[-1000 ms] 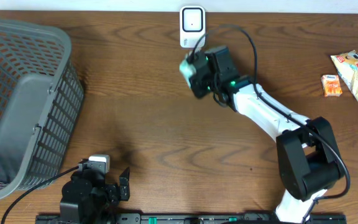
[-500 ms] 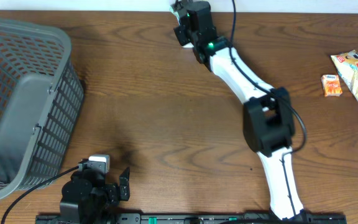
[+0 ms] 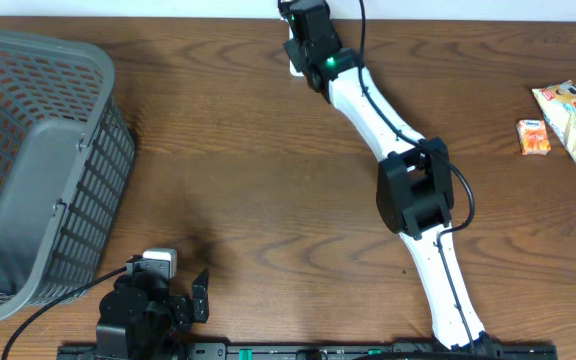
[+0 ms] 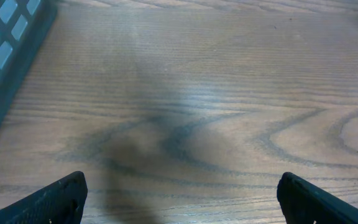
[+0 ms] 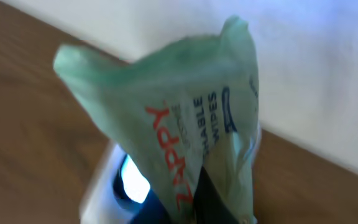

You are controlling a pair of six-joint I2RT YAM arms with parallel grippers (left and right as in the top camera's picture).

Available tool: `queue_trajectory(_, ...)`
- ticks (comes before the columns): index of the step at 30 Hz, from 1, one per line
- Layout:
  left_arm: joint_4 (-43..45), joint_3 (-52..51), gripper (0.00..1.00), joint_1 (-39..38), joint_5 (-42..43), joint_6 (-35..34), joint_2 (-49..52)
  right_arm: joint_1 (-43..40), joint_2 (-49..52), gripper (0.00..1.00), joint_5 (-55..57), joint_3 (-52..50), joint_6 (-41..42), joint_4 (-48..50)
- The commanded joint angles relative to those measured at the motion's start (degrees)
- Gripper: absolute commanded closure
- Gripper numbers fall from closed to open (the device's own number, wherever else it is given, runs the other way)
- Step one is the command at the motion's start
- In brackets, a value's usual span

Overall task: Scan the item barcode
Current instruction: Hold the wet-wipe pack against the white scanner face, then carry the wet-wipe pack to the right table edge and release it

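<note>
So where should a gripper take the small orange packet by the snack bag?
Probably from straight above, at the middle of the orange packet, jaws on its near and far edges: it lies flat, and the snack bag crowds its right side.

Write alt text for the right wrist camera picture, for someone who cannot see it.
A pale green wipes packet, printed ZAPPY in red, fills the frame, blurred and close to the camera. Just below it sits a white scanner with a glowing blue window, on a brown wooden table against a white wall.
</note>
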Motion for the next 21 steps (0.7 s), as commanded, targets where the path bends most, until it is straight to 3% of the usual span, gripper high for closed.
queue_trajectory(1,-0.1,0.2,0.02,-0.2,0.7,0.3,-0.1,-1.1,-4.0,0.99,5.0,5.1,5.3,-10.2)
queue_trajectory(7,-0.1,0.2,0.02,-0.2,0.7,0.3,-0.1,-4.5,-12.3,0.99,5.2,6.4,12.3,-39.0)
queue_trajectory(13,-0.1,0.2,0.02,-0.2,0.7,0.3,-0.1,-12.5,-13.8,0.99,10.3,5.2,21.3,-63.1)
queue_trajectory(16,-0.1,0.2,0.02,-0.2,0.7,0.3,-0.1,-17.9,-13.8,0.99,16.8,2.1,31.0,-70.5)
queue_trajectory(21,-0.1,0.2,0.02,-0.2,0.7,0.3,-0.1,-25.9,-14.0,0.99,18.5,-5.2,36.0,-70.4)
